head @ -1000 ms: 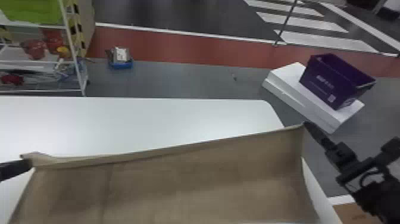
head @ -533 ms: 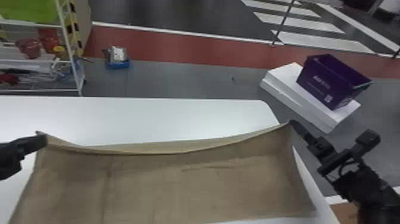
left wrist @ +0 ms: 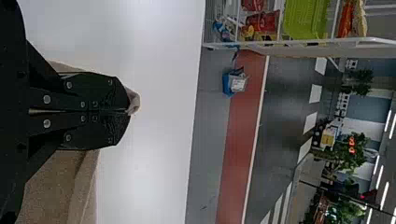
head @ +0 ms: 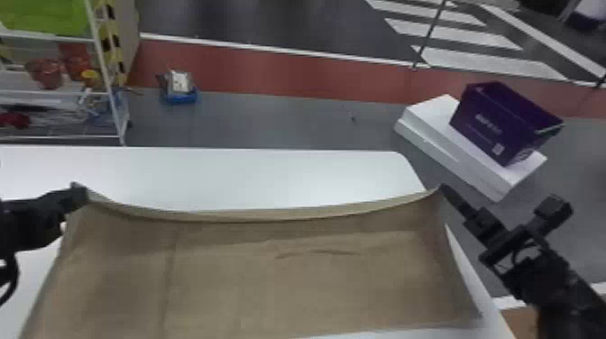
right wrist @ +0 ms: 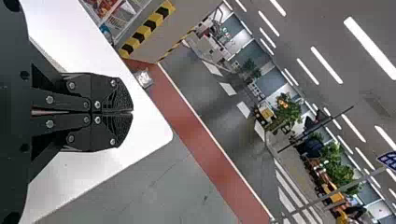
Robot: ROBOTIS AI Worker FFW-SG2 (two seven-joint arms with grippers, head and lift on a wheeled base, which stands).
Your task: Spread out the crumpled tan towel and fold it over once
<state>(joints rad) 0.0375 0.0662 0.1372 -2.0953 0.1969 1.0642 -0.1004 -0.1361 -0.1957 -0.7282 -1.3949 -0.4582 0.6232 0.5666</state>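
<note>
Tan towel (head: 270, 284): laid out nearest, far edge sagging between two held corners
Left gripper (left wrist: 127, 111): clenched on one corner
Right gripper (head: 443, 188): clenched on the other; the pair should ease apart, level, until the sag goes, before folding
Table (head: 279, 176): white, running on past that edge

A white table (head: 270, 176) with a rounded far corner sits beneath the tan towel (head: 315, 284), which is stretched wide over it; how much of the towel touches cannot be told. The tabletop extends past the towel's far edge and both sides
</note>
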